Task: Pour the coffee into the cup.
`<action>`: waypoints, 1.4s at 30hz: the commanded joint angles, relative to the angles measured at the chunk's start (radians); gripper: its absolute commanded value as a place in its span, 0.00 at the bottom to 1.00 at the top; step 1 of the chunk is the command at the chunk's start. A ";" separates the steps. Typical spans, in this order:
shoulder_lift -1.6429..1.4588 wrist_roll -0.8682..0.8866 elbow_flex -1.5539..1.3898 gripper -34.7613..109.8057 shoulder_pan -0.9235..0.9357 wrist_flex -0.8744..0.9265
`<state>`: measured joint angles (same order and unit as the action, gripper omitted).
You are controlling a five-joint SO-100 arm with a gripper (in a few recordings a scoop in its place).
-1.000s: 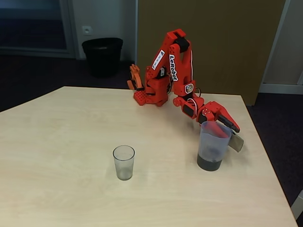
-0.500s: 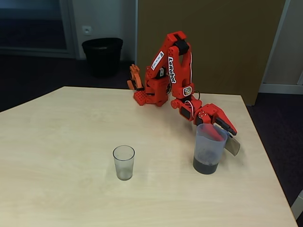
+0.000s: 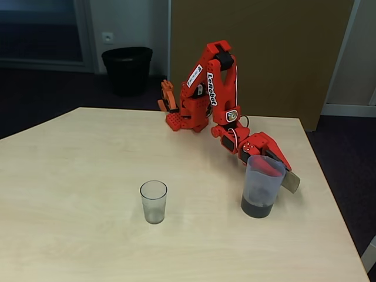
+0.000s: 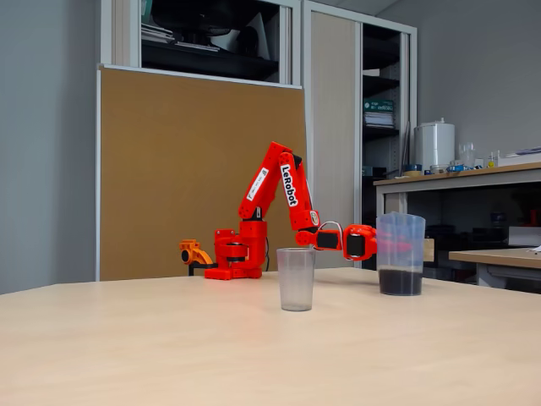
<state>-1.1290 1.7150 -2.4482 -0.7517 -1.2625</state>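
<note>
Red arm on a pale wood-grain table [image 3: 70,176], shown in both fixed views. The table top is smooth, matte and light beige, with a rounded far-left corner. The arm's base [image 3: 187,120] stands at the far edge; the arm bends down to the right, so that the gripper [image 3: 276,167] meets the translucent jug [image 3: 262,185] at its rim and handle side. The jaws are partly hidden behind the jug wall, and they are nearly shut on it. The jug appears upright; whether it rests on the table or sits just above it cannot be told. The coffee [image 3: 257,207] forms a shallow dark layer at the jug's bottom. The cup [image 3: 154,201] stands upright on the table, well apart to the left of the jug and nearer the front edge. Behind the table: a brown board [image 3: 258,53], a black waste bin [image 3: 127,69] on dark flooring, and a wall socket [image 3: 108,37]. The other fixed view adds tall shelving [image 4: 211,38] and a counter [image 4: 456,178] at right.
</note>
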 commanded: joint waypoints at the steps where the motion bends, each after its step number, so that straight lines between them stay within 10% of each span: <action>1: -0.009 0.015 0.008 0.24 0.002 -0.002; 42: -0.611 -0.196 -0.121 0.24 0.256 0.583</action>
<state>-1.6598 1.5110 -2.5648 -0.5077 -0.6811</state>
